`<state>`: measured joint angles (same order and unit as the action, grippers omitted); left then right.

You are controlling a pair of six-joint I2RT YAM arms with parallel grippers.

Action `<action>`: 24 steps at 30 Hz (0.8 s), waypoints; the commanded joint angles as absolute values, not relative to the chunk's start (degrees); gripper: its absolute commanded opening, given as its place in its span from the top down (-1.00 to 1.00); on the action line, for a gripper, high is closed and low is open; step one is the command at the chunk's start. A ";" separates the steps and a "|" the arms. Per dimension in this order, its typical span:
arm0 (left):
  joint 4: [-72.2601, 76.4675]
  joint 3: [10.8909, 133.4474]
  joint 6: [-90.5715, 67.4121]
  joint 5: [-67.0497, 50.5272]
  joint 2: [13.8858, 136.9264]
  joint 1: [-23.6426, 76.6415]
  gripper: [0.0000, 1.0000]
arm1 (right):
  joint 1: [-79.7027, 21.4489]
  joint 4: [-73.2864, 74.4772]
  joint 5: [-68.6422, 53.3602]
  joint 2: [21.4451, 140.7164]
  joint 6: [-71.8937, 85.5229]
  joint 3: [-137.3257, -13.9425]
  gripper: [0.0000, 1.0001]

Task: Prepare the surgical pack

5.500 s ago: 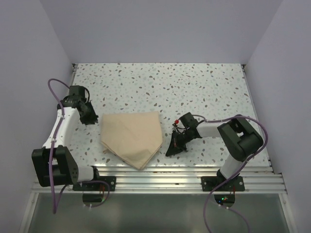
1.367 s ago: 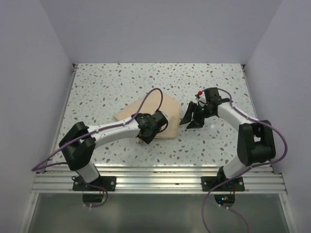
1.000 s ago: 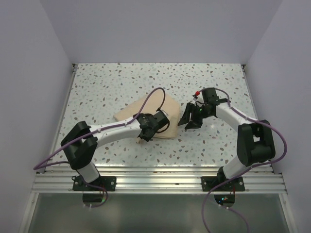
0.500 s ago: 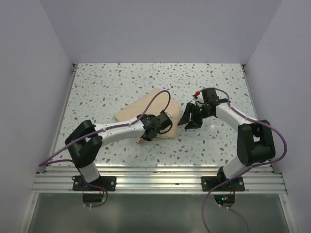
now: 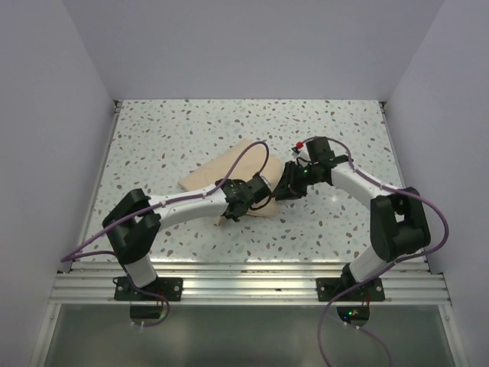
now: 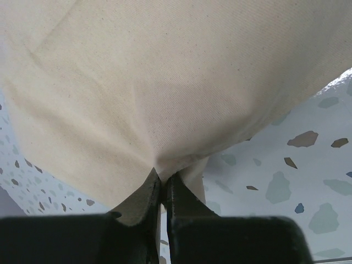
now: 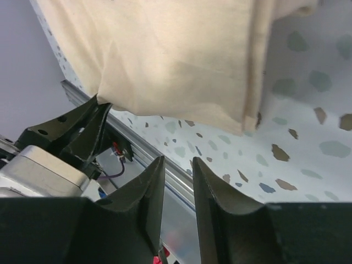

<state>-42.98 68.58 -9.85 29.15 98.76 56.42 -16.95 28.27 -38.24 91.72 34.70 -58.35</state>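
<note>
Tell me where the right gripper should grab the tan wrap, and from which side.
Take the tan wrap by its folded corner nearest the right gripper, coming in low from the right. That layered edge faces the open fingers and seems slightly raised; the left gripper pinches the near edge.

- The left arm [image 5: 183, 205] and right arm [image 5: 353, 180] are built alike: white tubular links joined by bulky black joint housings.
- A purple cable [image 5: 246, 151] loops loosely along each arm.
- Flat black base plates [image 5: 147, 290] lie at 6 o'clock in the top view.
- The left tool [image 6: 162, 179] and right tool [image 7: 177, 162] have matte black, tapering fingers.
- A small red tab [image 5: 299, 144] marks the right wrist.
</note>
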 commanded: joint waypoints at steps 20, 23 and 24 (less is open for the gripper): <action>-40.25 71.54 -10.72 32.52 90.18 56.34 1.00 | -21.97 6.33 -43.33 100.98 54.75 -64.25 0.71; -39.90 71.98 -11.33 32.17 89.74 56.34 1.00 | -23.37 5.37 -42.19 101.78 54.93 -63.64 0.74; -39.82 72.24 -11.42 32.25 89.56 56.34 1.00 | -23.73 4.67 -42.10 102.04 55.89 -62.68 0.74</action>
<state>-43.29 69.41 -10.50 30.48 92.97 56.38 -22.17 8.05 -41.85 100.71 53.60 -62.17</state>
